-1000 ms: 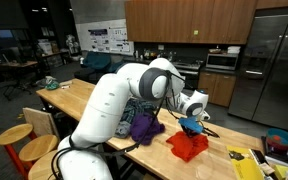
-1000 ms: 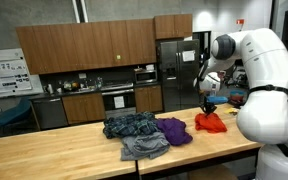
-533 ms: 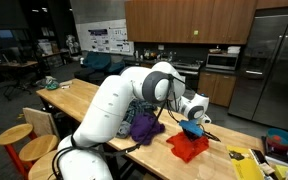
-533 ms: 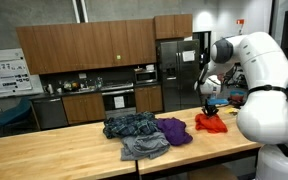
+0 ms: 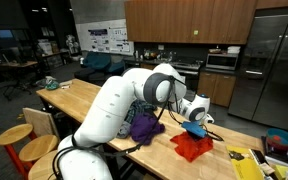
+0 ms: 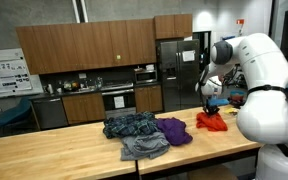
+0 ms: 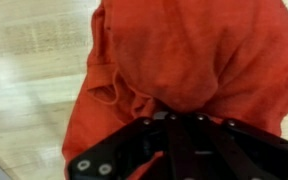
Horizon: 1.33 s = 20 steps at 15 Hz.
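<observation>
My gripper (image 5: 195, 125) is down on a red cloth (image 5: 191, 147) that lies crumpled near one end of a long wooden table (image 5: 94, 100). In the wrist view the red cloth (image 7: 194, 50) fills most of the frame, and the jaws (image 7: 184, 118) are shut with a bunched fold of it between them. The gripper (image 6: 209, 103) and the red cloth (image 6: 212, 122) also show in both exterior views, the cloth still resting on the table.
A purple cloth (image 6: 174, 130), a dark blue plaid garment (image 6: 132, 125) and a grey garment (image 6: 144, 147) lie beside the red one. Wooden stools (image 5: 14, 135) stand by the table. Yellow items (image 5: 246, 163) lie at the table's end. Kitchen cabinets and a fridge (image 6: 169, 75) stand behind.
The gripper and the top of the red cloth have shifted slightly toward the table's end. The other clothes have not moved.
</observation>
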Tool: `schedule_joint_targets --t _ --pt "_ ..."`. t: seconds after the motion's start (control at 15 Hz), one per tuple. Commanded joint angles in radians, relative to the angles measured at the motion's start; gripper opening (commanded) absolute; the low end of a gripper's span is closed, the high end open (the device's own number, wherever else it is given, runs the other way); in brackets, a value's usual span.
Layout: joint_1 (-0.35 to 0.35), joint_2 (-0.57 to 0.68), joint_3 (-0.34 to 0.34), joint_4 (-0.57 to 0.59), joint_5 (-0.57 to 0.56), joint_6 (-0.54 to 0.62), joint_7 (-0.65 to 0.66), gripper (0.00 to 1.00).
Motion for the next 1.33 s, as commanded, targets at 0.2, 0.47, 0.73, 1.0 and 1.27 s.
schedule_joint_targets --t 0.2,0.47,0.73,1.0,1.27 --pt "0.020 -0.034 -0.033 -0.046 -0.060 0.144 0.039 0.42" --pt "0.024 -0.080 -0.058 -0.091 -0.083 0.205 0.071 0.68" --pt "-0.002 -0.175 -0.065 -0.167 -0.063 0.232 0.070 0.95" --pt "-0.040 -0.291 -0.050 -0.232 -0.047 0.188 0.006 1.00" --pt "-0.074 -0.340 -0.032 -0.166 0.001 -0.055 -0.115 1.00"
